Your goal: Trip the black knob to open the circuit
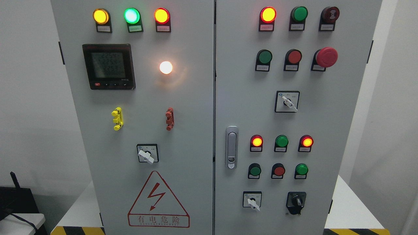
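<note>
Neither of my hands is in sight, so I cannot tell their state. The black knob [296, 201] sits at the lower right of the cabinet's right door [310, 124], beside a white selector switch [252, 200]. Its handle's long axis runs roughly upright, tilted slightly left at the top.

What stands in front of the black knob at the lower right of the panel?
Nothing visible. The black knob sits uncovered on the right door, beside a white-handled switch. Neither hand is in view.
</note>
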